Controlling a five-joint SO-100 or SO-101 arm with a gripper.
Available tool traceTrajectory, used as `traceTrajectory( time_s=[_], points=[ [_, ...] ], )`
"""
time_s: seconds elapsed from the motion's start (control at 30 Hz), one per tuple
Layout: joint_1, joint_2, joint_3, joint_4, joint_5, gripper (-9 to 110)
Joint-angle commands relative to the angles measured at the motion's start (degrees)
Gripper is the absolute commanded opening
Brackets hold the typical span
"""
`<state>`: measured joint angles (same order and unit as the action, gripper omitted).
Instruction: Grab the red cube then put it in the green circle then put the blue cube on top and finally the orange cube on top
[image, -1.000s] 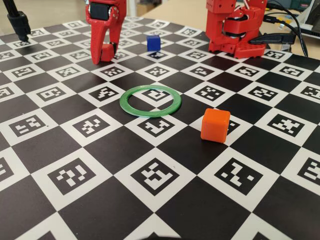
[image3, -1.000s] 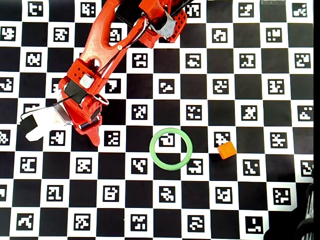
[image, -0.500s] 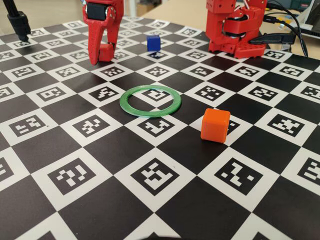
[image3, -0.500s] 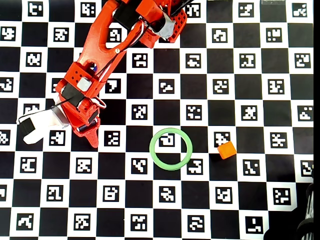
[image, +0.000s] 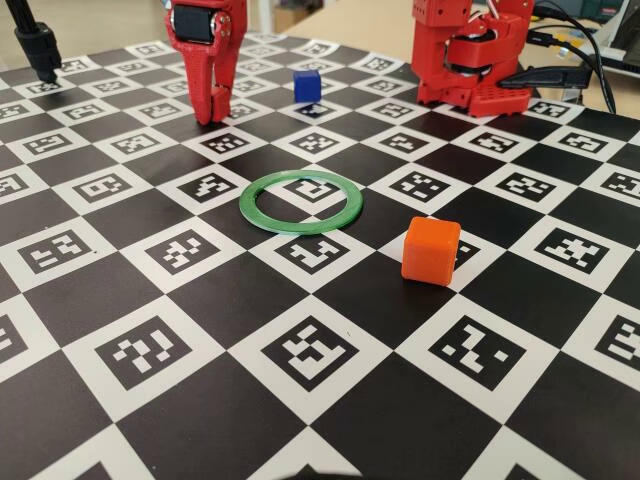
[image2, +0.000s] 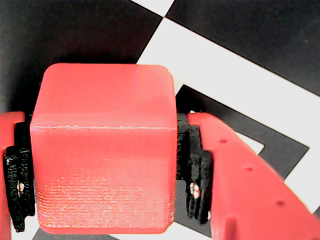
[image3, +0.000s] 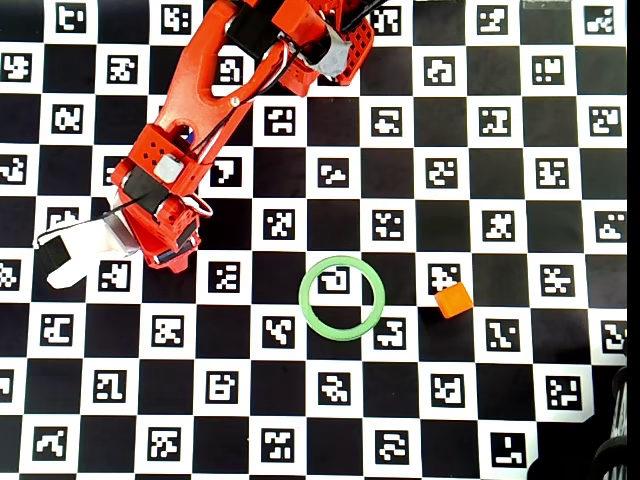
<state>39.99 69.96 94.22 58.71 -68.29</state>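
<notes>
Black-and-white checkered board (image: 230, 300) printed with square marker codes fills the fixed and overhead views, carrying everything on it. Over its far left part, as the fixed view shows it, the red plastic robot arm (image3: 205, 95) reaches out from its red base (image: 470, 60) at the far edge, and the red two-finger gripper (image: 211, 105) points down at the board. In the wrist view the gripper (image2: 102, 200) is closed on the small matte red plastic cube (image2: 102, 150), with black pads pressed against both of the cube's side faces; the cube cannot be made out in the fixed or overhead views. The thin flat green plastic ring (image: 303, 202) lies near the board's middle, with only a marker square inside it, and sits well apart from the gripper (image3: 170, 262) in the overhead view. The small matte bright-orange plastic cube (image: 431, 251) rests just to the right of the ring (image3: 342, 298) in both those views, not touching it. The small dark-blue plastic cube (image: 306, 84) stands toward the far edge in the fixed view, between the gripper and the base; the overhead view shows only a bit of it through a gap in the arm.
</notes>
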Motion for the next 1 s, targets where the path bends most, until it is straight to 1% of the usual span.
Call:
traceTrajectory(
  time_s=[0.0,0.1,0.23,0.5,0.77,0.97],
  points=[
    [-0.6,2.1,-2.1,-0.5,0.0,0],
    [-0.7,2.5,-1.7,-0.8,0.2,-4],
    [-0.7,3.0,-1.2,-0.4,-0.3,-4],
    [-1.8,9.2,-3.5,6.9,1.0,-4],
    [-4.0,15.2,-11.2,19.0,6.4,-5],
    [-6.7,20.2,-14.9,26.9,14.8,-5]
  ],
)
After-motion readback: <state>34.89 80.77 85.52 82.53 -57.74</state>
